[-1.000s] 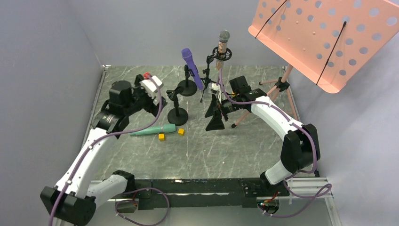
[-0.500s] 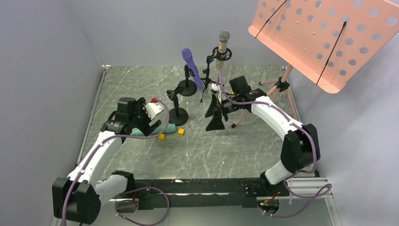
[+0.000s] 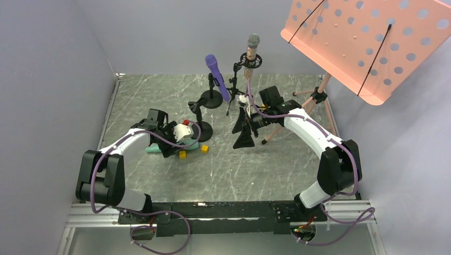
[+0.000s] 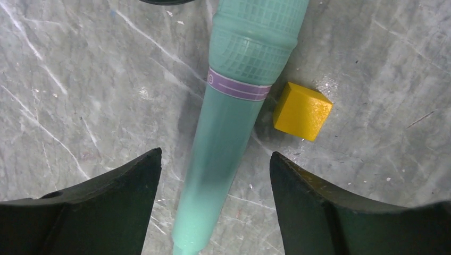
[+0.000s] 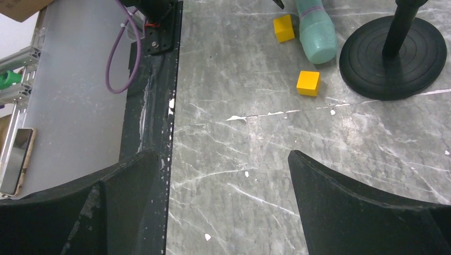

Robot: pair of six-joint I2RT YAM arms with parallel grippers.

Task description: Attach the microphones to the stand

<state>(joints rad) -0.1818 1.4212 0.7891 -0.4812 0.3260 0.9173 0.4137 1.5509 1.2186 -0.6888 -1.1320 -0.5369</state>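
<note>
The teal-green microphone (image 4: 228,133) lies flat on the marble table, its tail (image 3: 153,150) showing left of my left gripper. My left gripper (image 4: 215,159) is open and straddles the microphone's handle, with a finger on each side and not touching it; it also shows in the top view (image 3: 173,144). The purple microphone (image 3: 217,74) sits in its round-base stand. The pinkish-copper microphone (image 3: 251,53) stands upright in a tripod stand. An empty round-base stand (image 3: 200,127) is just beyond the teal microphone. My right gripper (image 3: 244,130) is open and empty above the table (image 5: 223,156).
Two yellow cubes (image 3: 182,154) (image 3: 205,149) lie beside the teal microphone's head; neither touches it. A pink perforated music stand (image 3: 367,42) on tripod legs (image 3: 314,101) is at the back right. The black front rail (image 5: 154,79) borders the table.
My left arm has lowered its open gripper over the teal microphone. The right arm has not moved.
</note>
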